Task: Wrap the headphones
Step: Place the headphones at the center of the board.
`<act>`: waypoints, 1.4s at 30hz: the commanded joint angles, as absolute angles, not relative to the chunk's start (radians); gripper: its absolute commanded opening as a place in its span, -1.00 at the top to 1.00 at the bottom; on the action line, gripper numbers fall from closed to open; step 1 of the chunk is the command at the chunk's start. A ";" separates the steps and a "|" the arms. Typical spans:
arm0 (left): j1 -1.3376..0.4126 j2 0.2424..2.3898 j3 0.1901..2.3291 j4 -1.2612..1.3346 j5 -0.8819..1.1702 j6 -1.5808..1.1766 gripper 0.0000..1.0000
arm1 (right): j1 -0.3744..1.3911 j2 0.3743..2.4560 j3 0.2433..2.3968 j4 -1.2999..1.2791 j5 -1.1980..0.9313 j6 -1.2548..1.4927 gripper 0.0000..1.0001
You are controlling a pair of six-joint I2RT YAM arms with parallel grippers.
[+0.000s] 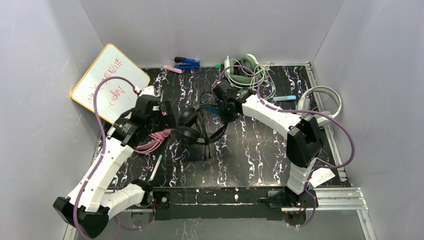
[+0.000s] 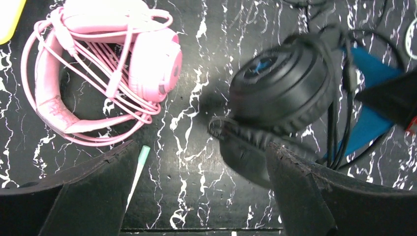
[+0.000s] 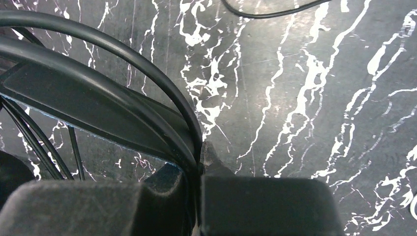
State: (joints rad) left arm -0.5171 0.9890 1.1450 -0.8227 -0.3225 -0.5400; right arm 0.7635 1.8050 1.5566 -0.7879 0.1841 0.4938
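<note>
The black-and-blue headphones (image 1: 197, 129) hang in my right gripper above mid-table, their cord looped around them. My right gripper (image 3: 199, 162) is shut on their thin black headband (image 3: 88, 103), with cord strands running beside it; in the top view this gripper (image 1: 226, 111) sits at their right side. My left gripper (image 2: 201, 162) is open and holds nothing, hovering just left of the padded black cup (image 2: 280, 86). The pink headphones (image 2: 98, 73), cord wound round them, lie to the left, under my left arm in the top view (image 1: 155, 140).
A whiteboard (image 1: 107, 80) leans at the back left. Green-white headphones (image 1: 245, 70) lie at the back, white-grey headphones (image 1: 325, 102) at the right edge. A green-tipped pen (image 2: 137, 169) lies near my left fingers. Markers and a blue tool (image 1: 186, 62) rest along the back edge.
</note>
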 commanded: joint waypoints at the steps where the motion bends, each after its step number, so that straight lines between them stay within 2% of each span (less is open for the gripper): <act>1: -0.400 0.991 1.162 -0.784 -0.166 -0.497 -0.97 | 0.822 1.851 1.573 -0.727 0.182 0.501 0.97; 6: -0.323 1.012 1.161 -0.778 -0.054 -0.505 -0.97 | 0.874 1.901 1.553 -0.710 0.184 0.524 0.97; 12: -0.266 1.007 1.149 -0.790 -0.051 -0.498 -0.97 | 0.920 1.985 1.580 -0.670 0.151 0.519 0.97; 25: -0.238 1.008 1.135 -0.805 -0.015 -0.547 -0.97 | 1.007 2.253 1.933 -0.712 0.120 0.508 0.97; 29: -0.237 1.012 1.139 -0.814 -0.024 -0.536 -0.97 | 1.008 2.252 1.985 -0.716 0.118 0.494 0.75; 34: -0.237 1.009 1.116 -0.790 -0.012 -0.518 -0.97 | 0.994 2.144 1.913 -0.705 0.195 0.459 0.32; 36: -0.237 1.011 1.094 -0.767 0.027 -0.515 -0.97 | 0.975 2.080 1.860 -0.700 0.205 0.448 0.05; 39: -0.237 1.012 1.058 -0.724 0.091 -0.522 -0.97 | 0.938 1.960 1.760 -0.667 0.214 0.434 -0.52; 42: -0.237 1.018 1.026 -0.676 0.157 -0.545 -0.97 | 0.889 1.831 1.659 -0.618 0.206 0.423 -0.89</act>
State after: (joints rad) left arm -0.2440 1.0199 1.0611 -0.7319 0.0513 -0.5350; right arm 0.9539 2.0289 1.7374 -0.7013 0.1825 0.4480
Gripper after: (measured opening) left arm 0.983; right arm 0.863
